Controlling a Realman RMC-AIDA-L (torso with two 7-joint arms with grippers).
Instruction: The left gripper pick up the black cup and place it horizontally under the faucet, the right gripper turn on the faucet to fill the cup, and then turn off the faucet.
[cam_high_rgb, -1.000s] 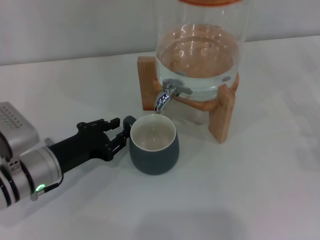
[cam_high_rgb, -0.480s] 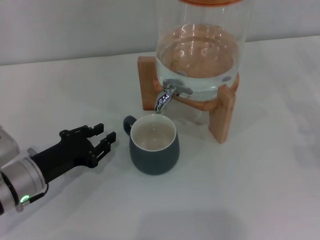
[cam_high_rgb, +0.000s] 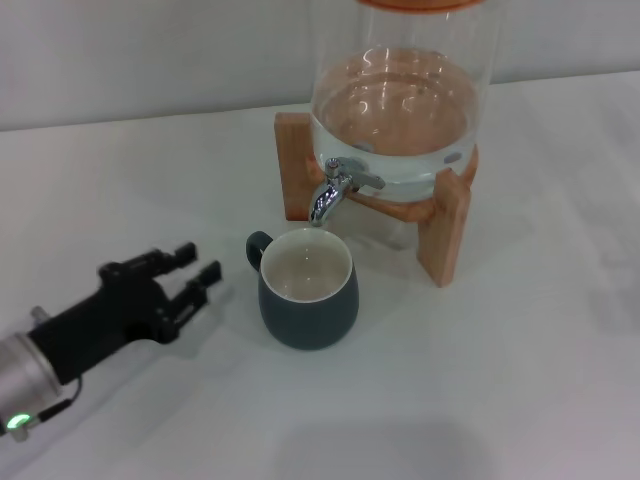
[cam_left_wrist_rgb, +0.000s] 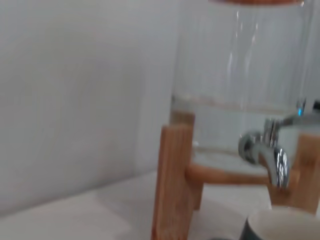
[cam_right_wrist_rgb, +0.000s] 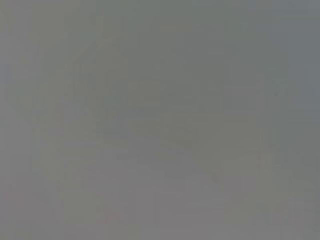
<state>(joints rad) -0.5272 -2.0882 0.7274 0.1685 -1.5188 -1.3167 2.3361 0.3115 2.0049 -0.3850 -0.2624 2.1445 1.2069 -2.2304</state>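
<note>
The black cup, a squat dark mug with a cream inside and small loop handle, stands upright directly under the faucet. The left gripper hovers left of the cup, fingers spread, holding nothing.

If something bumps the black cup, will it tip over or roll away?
Probably not. The black cup looks squat and wide, standing upright on the table, so it would likely slide. It looks like glazed ceramic, so maybe slippery and breakable. Its small handle should stop rolling.
</note>
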